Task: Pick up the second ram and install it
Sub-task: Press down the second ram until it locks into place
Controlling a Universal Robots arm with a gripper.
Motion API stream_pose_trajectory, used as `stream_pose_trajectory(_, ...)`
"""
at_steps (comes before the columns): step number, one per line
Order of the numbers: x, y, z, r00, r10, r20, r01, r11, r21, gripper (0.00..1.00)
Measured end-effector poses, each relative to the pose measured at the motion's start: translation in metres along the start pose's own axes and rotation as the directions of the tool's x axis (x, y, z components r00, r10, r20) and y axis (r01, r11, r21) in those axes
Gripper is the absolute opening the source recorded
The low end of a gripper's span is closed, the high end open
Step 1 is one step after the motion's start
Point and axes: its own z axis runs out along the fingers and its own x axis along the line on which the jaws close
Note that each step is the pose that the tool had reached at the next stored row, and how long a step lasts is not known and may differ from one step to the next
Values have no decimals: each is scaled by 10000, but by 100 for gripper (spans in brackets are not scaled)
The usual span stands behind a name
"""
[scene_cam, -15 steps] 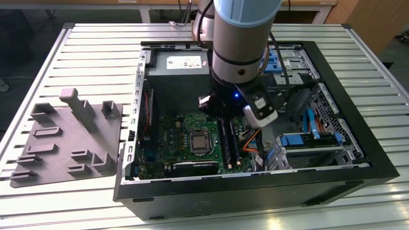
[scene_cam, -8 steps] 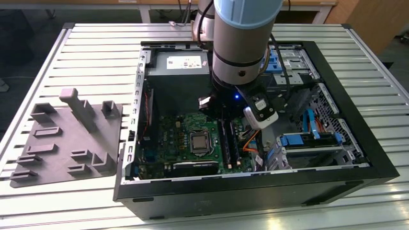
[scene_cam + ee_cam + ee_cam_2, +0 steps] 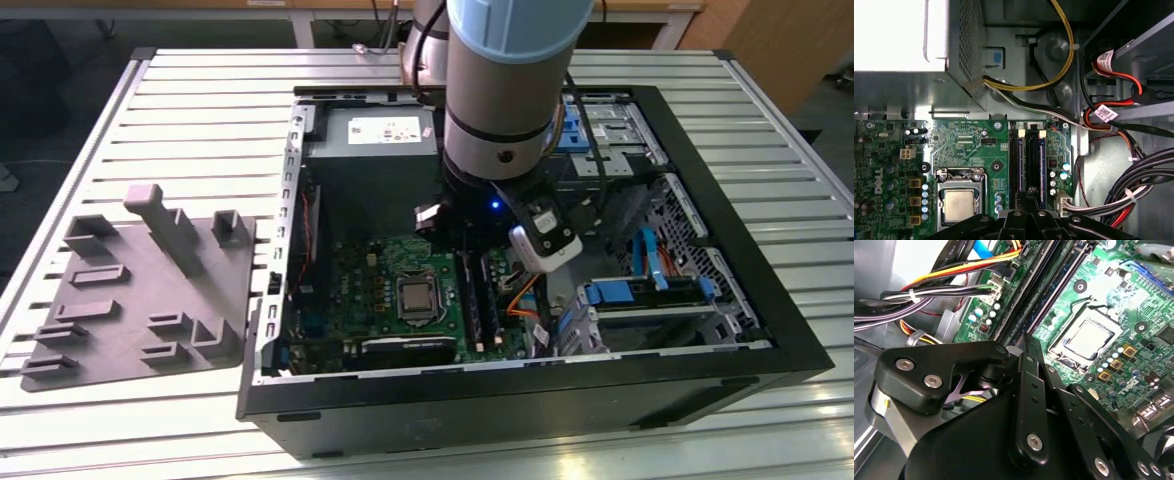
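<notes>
in the second wrist view the black linkage of the gripper takes up the lower half of the frame, its fingers drawn together into one narrow tip right over the long black memory sockets. whether that tip is pinching anything i cannot tell. a dark stick already stands in the sockets, running toward the upper middle of that frame; it may be the second ram, but that cannot be settled from here. in the first wrist view the same stick sits between the socket rails at lower centre, just above the finger tip at the bottom edge.

to the right of the sockets in the second wrist view lies the silver processor on the green motherboard; bundled cables cross the upper left.

in the exterior view the arm reaches down from the top centre into the open computer case, which lies on a slatted counter. a grey moulded tray with upright posts rests on the counter at the left of the frame, well apart from the arm. the power supply sits at the far end of the case, in the upper middle.
</notes>
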Motion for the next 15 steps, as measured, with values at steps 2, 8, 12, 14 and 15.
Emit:
stream_pose_trajectory(2, 0, -7, -1, 10000, 0, -1, 0, 10000, 0, 11)
stream_pose_trajectory(8, -1, -31, -2, 10000, 0, -1, 0, 10000, 0, 11)
stream_pose_trajectory(12, -1, -46, -3, 10000, 0, 0, 0, 10000, 1, 11)
stream_pose_trajectory(14, -1, -51, -4, 10000, 0, 0, 0, 10000, 1, 11)
stream_pose_trajectory(15, -1, -54, -4, 10000, 0, 0, 0, 10000, 1, 11)
